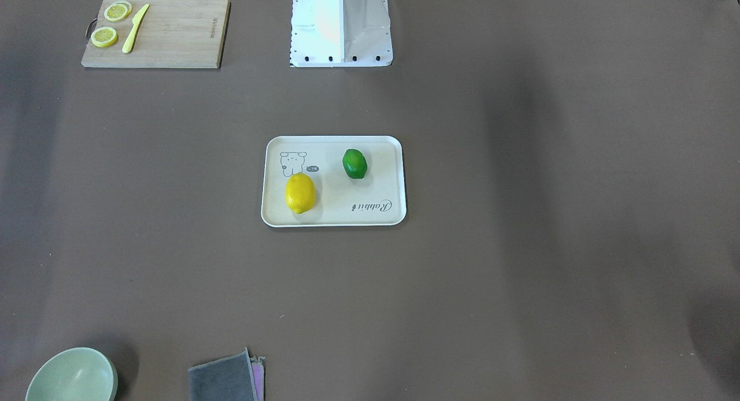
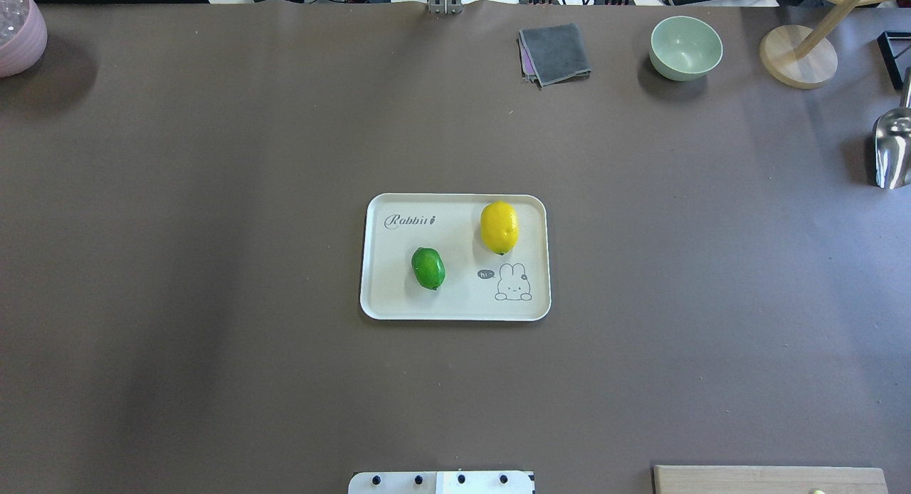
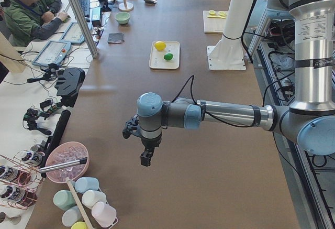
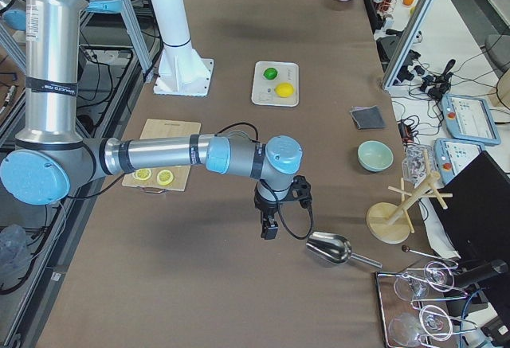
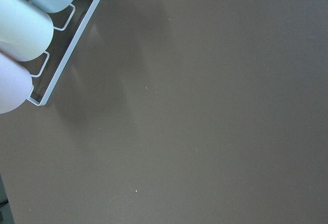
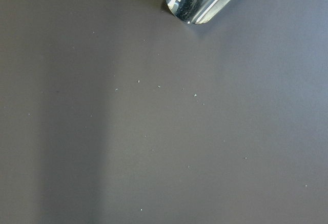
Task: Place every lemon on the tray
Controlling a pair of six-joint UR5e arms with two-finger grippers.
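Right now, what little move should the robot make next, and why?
Probably none beyond holding still. The yellow lemon and the green lemon both lie inside the tray, apart from each other, and no whole lemon shows anywhere else. The left claw and the right claw hang far from the tray, so the job looks done.

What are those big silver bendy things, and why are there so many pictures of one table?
They are two robot arms, the left arm and the right arm, at a brown table. Two pictures look down from above, two look along the table from its ends, and two come from small cameras on the wrists, showing mostly bare table. On the tray lie a yellow lemon and a green lemon, apart. Elsewhere are a cutting board with lemon slices and a knife, a bowl and a cloth. The arms' jaws seem to hold nothing.
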